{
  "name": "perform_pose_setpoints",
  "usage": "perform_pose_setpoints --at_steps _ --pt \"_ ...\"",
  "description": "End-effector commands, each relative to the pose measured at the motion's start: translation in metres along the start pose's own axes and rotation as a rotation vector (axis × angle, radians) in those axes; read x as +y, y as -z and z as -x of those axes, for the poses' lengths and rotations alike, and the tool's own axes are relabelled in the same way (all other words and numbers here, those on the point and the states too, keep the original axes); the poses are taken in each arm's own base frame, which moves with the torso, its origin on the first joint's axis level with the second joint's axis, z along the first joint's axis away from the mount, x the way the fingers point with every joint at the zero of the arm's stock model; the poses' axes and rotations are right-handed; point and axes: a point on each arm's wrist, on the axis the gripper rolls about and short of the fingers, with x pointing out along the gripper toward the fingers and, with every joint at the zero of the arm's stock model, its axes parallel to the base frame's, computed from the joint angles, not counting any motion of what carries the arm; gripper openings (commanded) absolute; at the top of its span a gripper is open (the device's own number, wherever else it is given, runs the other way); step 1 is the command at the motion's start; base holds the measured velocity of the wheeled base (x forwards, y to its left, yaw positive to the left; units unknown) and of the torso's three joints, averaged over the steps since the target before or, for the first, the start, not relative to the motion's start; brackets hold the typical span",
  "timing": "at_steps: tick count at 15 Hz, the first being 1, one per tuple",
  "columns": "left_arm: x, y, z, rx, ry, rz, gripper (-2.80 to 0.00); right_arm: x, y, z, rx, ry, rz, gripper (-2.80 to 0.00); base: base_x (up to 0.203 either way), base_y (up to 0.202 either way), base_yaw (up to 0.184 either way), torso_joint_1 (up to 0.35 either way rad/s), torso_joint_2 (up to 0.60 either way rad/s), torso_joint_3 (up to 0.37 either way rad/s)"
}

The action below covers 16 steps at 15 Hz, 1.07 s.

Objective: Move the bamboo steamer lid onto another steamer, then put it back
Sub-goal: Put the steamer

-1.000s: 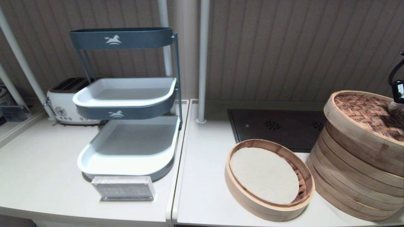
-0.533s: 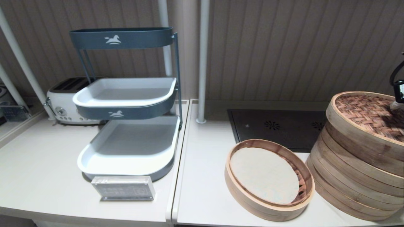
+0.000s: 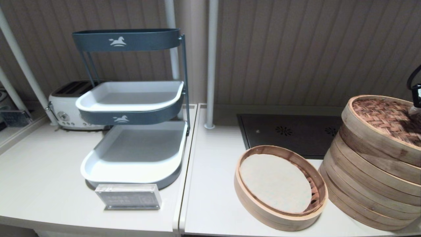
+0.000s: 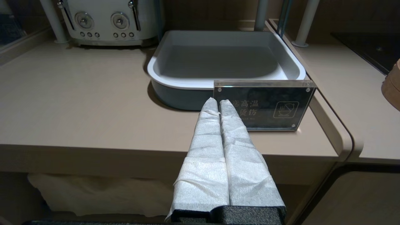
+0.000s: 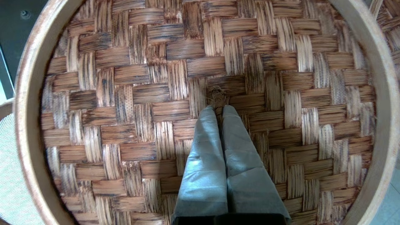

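Observation:
The bamboo steamer lid (image 3: 381, 121), with its reddish-brown woven top and pale rim, sits slightly tilted on top of the tall stacked steamer (image 3: 358, 184) at the far right. In the right wrist view the lid (image 5: 125, 93) fills the picture. My right gripper (image 5: 218, 107) is shut on the thin dark loop handle (image 5: 217, 95) at the lid's centre. My left gripper (image 4: 218, 101) is shut and empty, parked in front of the left counter's front edge.
A low single-tier basket (image 3: 279, 214) with a pale liner stands just left of the tall steamer. A black cooktop (image 3: 289, 131) lies behind it. On the left counter are a tiered tray rack (image 3: 131, 177), an acrylic sign (image 3: 128, 197) and a toaster (image 3: 64, 105).
The lid, held by my right gripper, has shifted a little to the right on the tall steamer. The left arm has not moved.

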Motion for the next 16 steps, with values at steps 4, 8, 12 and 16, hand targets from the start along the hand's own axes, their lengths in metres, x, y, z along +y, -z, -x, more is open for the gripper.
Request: perform_pose_setpoints --at_steps 4,8,12,16 --pt "0.000 0.008 -0.002 0.027 0.000 0.000 -2.80 -0.002 0.001 -0.003 0.009 -0.008 -0.003 -2.80 0.000 0.000 0.000 0.000 0.00 0.000" --pt "0.000 0.008 -0.002 0.025 0.000 0.000 -2.80 -0.006 0.001 -0.008 0.021 -0.012 -0.014 -2.80 0.000 0.000 0.000 0.000 0.00 0.000" --pt "0.000 0.008 -0.002 0.027 0.000 0.000 -2.80 -0.010 0.002 -0.013 0.033 -0.009 -0.024 -2.80 0.000 0.000 0.000 0.000 0.00 0.000" --pt "0.000 0.008 -0.002 0.027 0.000 0.000 -2.80 -0.009 0.002 -0.014 0.037 -0.013 -0.022 -2.80 0.000 0.000 0.000 0.000 0.00 0.000"
